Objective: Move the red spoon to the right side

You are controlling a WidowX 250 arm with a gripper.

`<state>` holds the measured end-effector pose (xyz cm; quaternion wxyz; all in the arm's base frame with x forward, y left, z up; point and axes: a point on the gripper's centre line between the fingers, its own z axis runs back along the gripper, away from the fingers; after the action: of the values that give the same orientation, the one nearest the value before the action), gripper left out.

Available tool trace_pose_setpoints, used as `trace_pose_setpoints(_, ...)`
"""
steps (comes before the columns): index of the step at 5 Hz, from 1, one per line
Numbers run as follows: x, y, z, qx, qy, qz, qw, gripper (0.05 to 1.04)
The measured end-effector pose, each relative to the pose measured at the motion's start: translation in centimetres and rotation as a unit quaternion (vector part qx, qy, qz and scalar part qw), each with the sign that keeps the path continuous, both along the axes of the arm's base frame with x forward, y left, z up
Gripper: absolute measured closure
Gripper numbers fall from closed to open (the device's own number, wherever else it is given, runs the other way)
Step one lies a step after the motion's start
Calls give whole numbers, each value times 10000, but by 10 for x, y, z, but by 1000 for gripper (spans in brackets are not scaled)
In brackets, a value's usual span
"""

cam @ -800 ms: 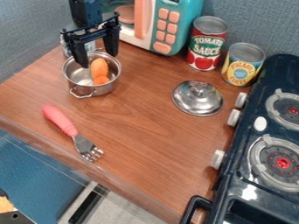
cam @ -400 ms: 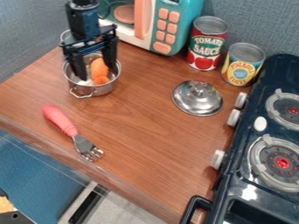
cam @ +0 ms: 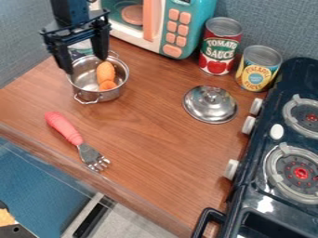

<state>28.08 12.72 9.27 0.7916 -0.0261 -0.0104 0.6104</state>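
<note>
On the wooden counter (cam: 149,139) stood a metal pot (cam: 107,96) with an orange item (cam: 105,72) inside. A metal lid (cam: 208,110) lay well apart from it. Behind the lid stood a red-and-green-labelled can (cam: 218,51), between a teal-and-white toy microwave (cam: 207,21) and a yellow-labelled can (cam: 256,74). A dark toy stove (cam: 248,195) with white knobs (cam: 248,125) occupied the view's right side

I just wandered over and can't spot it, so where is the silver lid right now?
In the camera view, the lid lies right of centre, just below the two cans, left of the stove.
</note>
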Motion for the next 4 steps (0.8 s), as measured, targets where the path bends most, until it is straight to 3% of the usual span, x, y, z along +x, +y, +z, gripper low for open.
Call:
trace_pose_setpoints(1,-37,-14,-9,311,281,-69,9991,83)
trace_pose_setpoints(2,-58,-27,-33,385,442,-121,9982,83)
trace_pose_setpoints(4,-57,-32,-64,732,333,-358,9961,83)
